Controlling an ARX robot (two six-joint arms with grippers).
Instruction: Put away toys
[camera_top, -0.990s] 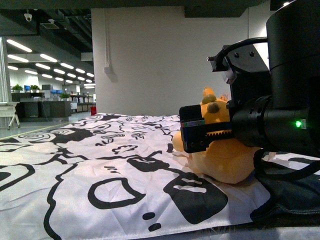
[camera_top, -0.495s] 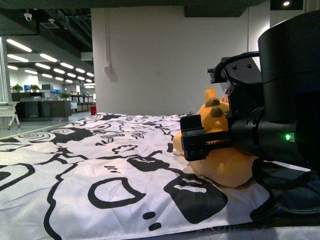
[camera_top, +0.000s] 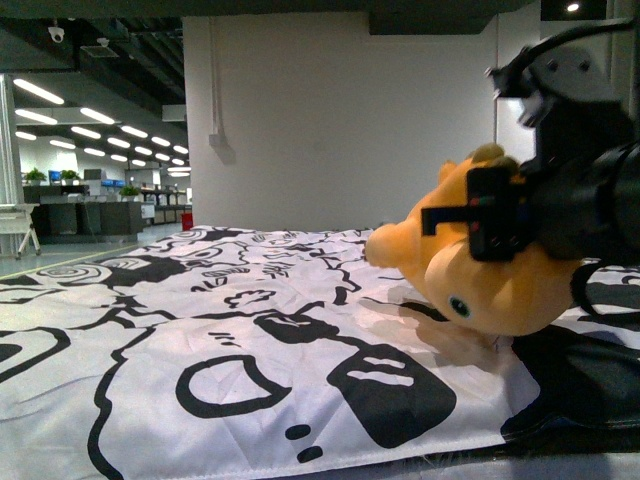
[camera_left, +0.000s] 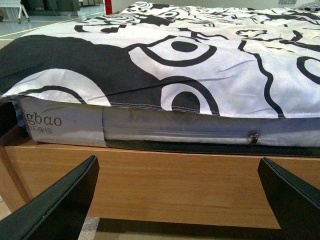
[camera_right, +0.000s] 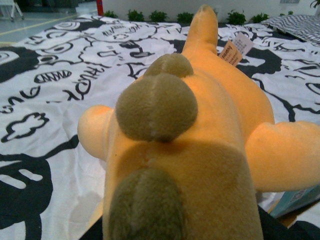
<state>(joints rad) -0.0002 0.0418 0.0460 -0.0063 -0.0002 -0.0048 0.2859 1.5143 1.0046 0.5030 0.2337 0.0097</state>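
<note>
grips the soft orange-yellow plush animal (camera_top: 510, 290) in the right claw (camera_top: 492, 215), closed on its upper back, likely to carry it off. hangs it tilted, face down, over the right side of the bed's black-and-white patterned sheet (camera_top: 200, 330). cannot tell whether its underside clears the sheet. holds the left claw (camera_left: 177, 160) spread wide and empty, low beside the mattress (camera_left: 175, 127) and light wooden bed frame (camera_left: 150, 177). shows just the dark tips of the right claw's fingers in the right wrist view, on either side of the plush.

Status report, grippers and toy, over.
Right gripper shut on orange-yellow plush animal, held tilted over black-and-white printed sheet. Left gripper open by wooden bed frame. No obstruction seen.
</note>
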